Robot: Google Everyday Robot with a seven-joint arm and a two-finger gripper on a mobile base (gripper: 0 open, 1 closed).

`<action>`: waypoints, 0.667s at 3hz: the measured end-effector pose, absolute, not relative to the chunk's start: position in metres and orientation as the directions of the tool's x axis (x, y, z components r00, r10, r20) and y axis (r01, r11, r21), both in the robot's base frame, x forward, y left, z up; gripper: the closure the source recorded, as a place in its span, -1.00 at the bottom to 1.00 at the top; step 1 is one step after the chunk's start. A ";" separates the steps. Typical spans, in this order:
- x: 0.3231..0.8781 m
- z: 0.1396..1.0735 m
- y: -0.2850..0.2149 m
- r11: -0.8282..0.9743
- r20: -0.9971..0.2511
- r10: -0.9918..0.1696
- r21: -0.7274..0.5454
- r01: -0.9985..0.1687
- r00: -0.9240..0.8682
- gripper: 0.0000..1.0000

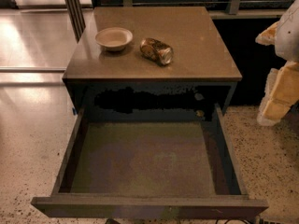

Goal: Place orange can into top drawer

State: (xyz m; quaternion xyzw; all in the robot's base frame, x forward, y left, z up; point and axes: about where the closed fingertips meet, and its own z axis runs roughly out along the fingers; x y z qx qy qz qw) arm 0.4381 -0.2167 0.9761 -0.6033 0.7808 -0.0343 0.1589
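The orange can (pixel 157 51) lies on its side on the cabinet's flat brown top (pixel 196 36), just right of a shallow cream bowl (pixel 114 38). The top drawer (pixel 145 157) is pulled wide open below it, toward the camera. Its greenish-grey floor is bare. My gripper (pixel 279 94) shows as white and yellowish parts at the right edge of the view. It is beside the cabinet's right side, well apart from the can and holding nothing that I can see.
Speckled floor (pixel 28 139) lies on both sides of the drawer. A dark railing post (pixel 74 8) and glossy flooring stand behind the cabinet at left. A dark wall or panel (pixel 254 64) is behind at right.
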 end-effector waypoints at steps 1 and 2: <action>0.438 0.976 -0.217 0.269 -0.207 -0.953 -0.245 -0.931 -0.221 -1.00; 0.472 0.968 -0.205 0.207 -0.196 -0.967 -0.241 -0.948 -0.162 -1.00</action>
